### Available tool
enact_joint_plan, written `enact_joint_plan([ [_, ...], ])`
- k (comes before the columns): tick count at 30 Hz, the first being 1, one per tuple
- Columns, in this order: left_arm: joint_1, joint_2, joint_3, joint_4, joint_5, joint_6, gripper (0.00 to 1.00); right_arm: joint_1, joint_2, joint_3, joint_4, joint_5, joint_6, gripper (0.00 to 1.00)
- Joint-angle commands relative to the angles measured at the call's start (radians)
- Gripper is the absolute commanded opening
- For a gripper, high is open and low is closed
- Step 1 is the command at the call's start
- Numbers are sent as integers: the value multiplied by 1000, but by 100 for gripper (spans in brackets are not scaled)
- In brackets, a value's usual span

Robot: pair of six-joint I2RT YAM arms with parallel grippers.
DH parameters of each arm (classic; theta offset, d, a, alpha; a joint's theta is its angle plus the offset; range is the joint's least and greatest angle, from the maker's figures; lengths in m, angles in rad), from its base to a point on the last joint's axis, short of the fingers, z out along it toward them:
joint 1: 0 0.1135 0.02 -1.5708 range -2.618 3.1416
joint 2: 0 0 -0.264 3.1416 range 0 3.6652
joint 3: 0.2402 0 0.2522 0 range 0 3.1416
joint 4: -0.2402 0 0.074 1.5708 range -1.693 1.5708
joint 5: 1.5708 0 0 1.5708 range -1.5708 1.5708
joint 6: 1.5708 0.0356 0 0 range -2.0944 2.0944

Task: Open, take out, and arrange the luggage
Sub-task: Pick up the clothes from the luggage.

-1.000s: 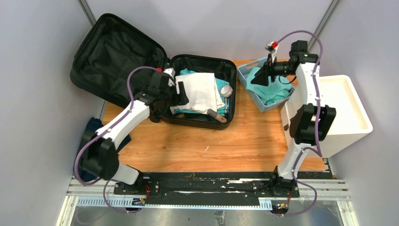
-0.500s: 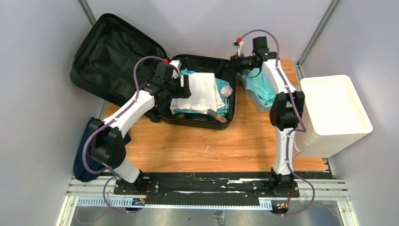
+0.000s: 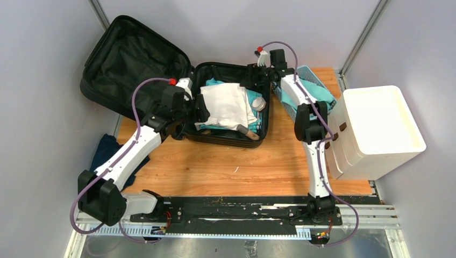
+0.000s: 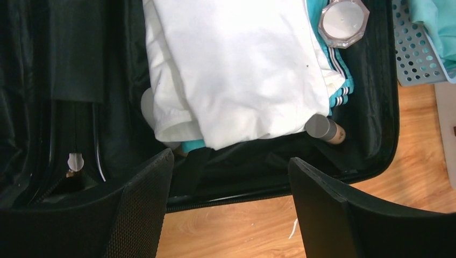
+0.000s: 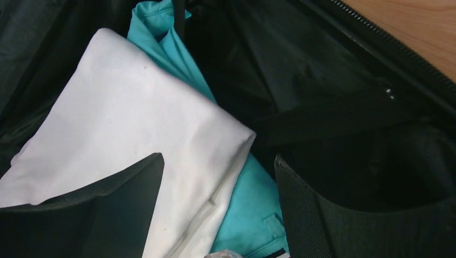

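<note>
Table (image 3: 226,166): wooden, its near strip bare. Off its left edge, a dark blue cloth (image 3: 107,148) lies lower down. At the right edge, a white drawer unit (image 3: 376,129). The luggage (image 3: 129,59): black hard-shell case, lying open across the far left of the table, the base half flat on the wood and the lined lid tipped back to the far left. Contents of the base: a small tube (image 4: 324,129) against the near wall; a folded white garment (image 3: 228,102) on top of a teal garment (image 5: 253,215); a jar (image 4: 344,19) with a faceted lid to their right. Left hand (image 4: 230,161): fingers apart, holding nothing, over the near left corner of the base. Right hand (image 5: 215,161): fingers apart, holding nothing, over the far right corner above the garments. Light-blue basket (image 3: 309,69): just right of the case, with teal cloth (image 3: 317,91) in it.
</note>
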Motion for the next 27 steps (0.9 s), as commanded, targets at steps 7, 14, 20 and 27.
enact_joint_plan([
  [7, 6, -62, -24, -26, -48, -60, 88, 40, 81, 16, 161, -77, 142, 74],
  [14, 6, -62, -15, -23, -45, -61, 89, 45, 72, -1, 188, -169, 160, 38],
  [20, 6, -61, -16, -15, -41, -59, 89, 32, 24, -5, 190, -205, 133, 7],
  [27, 6, -85, -25, 13, -37, -43, 89, -6, -68, 3, 176, -223, 74, 0],
])
